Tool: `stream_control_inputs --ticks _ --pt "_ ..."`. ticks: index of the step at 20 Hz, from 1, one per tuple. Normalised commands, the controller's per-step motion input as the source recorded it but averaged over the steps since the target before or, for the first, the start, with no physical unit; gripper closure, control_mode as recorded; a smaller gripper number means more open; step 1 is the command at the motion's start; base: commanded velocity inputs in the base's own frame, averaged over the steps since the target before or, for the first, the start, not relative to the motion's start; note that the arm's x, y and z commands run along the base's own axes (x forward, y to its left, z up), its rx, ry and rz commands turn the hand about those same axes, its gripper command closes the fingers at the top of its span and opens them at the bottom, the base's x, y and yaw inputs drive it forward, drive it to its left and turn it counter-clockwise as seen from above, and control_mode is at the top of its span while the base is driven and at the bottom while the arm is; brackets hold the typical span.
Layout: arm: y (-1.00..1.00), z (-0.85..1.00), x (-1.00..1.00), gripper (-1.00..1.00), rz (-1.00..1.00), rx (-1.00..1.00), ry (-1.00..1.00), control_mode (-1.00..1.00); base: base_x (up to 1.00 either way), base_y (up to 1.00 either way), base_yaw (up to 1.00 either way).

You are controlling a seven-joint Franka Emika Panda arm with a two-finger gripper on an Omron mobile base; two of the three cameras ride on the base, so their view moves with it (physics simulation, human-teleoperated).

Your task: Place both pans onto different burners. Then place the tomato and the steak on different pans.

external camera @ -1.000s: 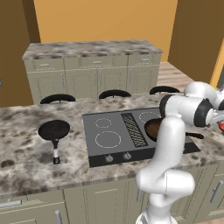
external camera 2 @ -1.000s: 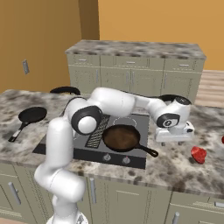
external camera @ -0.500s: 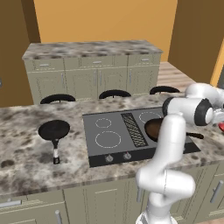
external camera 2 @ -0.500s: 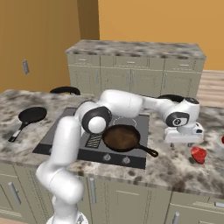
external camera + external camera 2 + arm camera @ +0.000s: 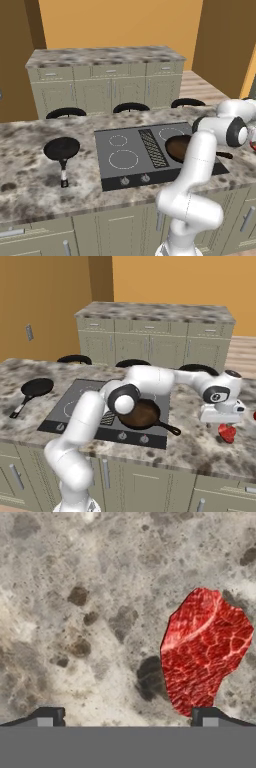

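Note:
The steak (image 5: pixel 205 649), a marbled red slab, lies flat on the stone counter and shows again right of the cooktop (image 5: pixel 227 432). My gripper (image 5: pixel 126 717) is open above the counter. The steak lies in front of its right fingertip (image 5: pixel 205 716), off the centre of the gap. From the right base view the gripper (image 5: pixel 223 423) hangs just over the steak. The brown pan (image 5: pixel 142 413) sits on a right-hand burner of the cooktop (image 5: pixel 127 175). Left of the cooktop, the black pan (image 5: pixel 61 148) rests on the counter. A red sliver at the frame's right edge is probably the tomato (image 5: pixel 254 416).
Two left burners (image 5: pixel 123 159) stand bare, with the ribbed grill strip (image 5: pixel 152 147) between them and the brown pan. Knobs (image 5: pixel 134 179) line the cooktop's front edge. The brown pan's handle (image 5: pixel 169 428) points toward the steak. A second counter with cabinets (image 5: pixel 105 55) stands behind.
The arm has swung the hand to the right, away from the brown pan and out over the counter above the steak. The jaws stayed open. The pans have not moved.

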Motion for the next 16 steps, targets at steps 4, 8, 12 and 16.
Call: stream_control_inputs --ticks 4,8,12,16 --pt "-0.25 -0.13 0.00 -1.00 0.00 0.00 0.02 -1.00 0.00 0.00 0.00" --pt "-0.31 -0.09 0.00 -1.00 0.00 0.00 0.00 -1.00 0.00 0.00 0.00" --pt "-0.22 -0.20 0.00 -1.00 0.00 0.00 0.00 -1.00 0.00 0.00 0.00" --pt "-0.14 -0.24 0.00 -1.00 0.00 0.00 0.00 -1.00 0.00 0.00 0.00"
